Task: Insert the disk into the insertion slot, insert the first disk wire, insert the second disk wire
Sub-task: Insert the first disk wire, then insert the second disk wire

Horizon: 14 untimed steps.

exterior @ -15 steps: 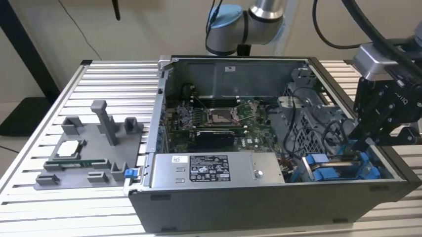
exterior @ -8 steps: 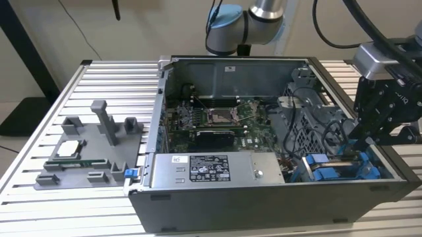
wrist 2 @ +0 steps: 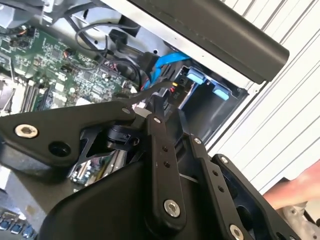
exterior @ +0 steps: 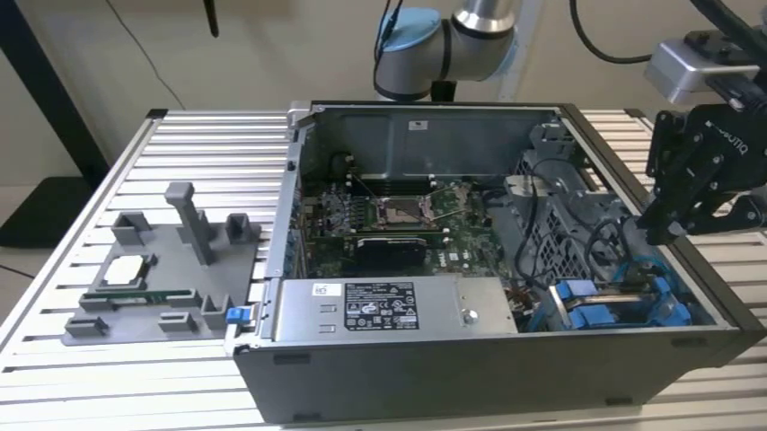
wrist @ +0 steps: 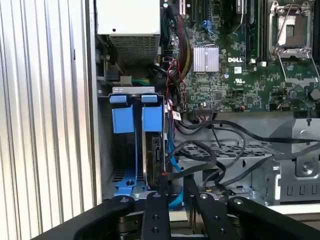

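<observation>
The disk [wrist: 152, 150] stands on edge inside the insertion slot [wrist: 132, 90] of the grey drive cage, its blue carrier tab [wrist: 152, 119] at the top. In the exterior view its blue carrier [exterior: 595, 312] shows in the case's near right corner. My gripper [wrist: 175, 181] hovers at the disk's rear end, fingers [wrist: 155, 210] almost together, and a black disk wire [wrist: 200, 167] runs between the tips. A blue wire [wrist: 173, 200] lies beneath them. In the second wrist view the gripper [wrist 2: 167, 107] touches that black wire [wrist 2: 150, 90]. The exterior view places the gripper [exterior: 656, 232] over the case's right side.
A second blue carrier [wrist: 122, 120] sits in the neighbouring bay. The grey power-supply box [exterior: 383, 310] lies along the case front, with the motherboard [exterior: 383, 220] and processor socket [wrist: 292, 30] behind it. A grey fixture [exterior: 156, 269] stands at the exterior view's left. A person's hand [wrist 2: 295, 192] is near.
</observation>
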{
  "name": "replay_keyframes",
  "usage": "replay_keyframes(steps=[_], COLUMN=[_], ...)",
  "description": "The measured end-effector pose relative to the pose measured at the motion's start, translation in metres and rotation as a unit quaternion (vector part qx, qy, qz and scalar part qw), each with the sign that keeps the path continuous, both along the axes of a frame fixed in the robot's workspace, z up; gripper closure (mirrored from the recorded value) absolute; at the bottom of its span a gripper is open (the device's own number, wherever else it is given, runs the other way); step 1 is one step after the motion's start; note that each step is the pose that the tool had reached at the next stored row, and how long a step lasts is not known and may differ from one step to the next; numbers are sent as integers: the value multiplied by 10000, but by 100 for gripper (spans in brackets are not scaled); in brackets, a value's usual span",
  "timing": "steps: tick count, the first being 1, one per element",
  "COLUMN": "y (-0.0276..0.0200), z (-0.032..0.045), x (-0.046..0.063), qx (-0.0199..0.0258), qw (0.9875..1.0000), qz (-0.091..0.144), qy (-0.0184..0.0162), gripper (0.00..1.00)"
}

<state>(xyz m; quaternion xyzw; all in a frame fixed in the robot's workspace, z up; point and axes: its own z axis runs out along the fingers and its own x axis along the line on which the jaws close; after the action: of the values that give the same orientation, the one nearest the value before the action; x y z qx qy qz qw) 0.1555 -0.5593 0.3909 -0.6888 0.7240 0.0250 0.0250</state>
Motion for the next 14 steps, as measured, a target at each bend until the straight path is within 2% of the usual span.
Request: replay_keyframes(steps=[2,4,8,14], y=[48,67,100,189], z=[19,19,20,18], x=[1,13,85,166], qx=[-1,0,-2,-1], qw=[10000,10000,10000,10000], qz=[0,1,2,7], qy=[-17,-30,-33,-33], gripper=[0,0,0,0])
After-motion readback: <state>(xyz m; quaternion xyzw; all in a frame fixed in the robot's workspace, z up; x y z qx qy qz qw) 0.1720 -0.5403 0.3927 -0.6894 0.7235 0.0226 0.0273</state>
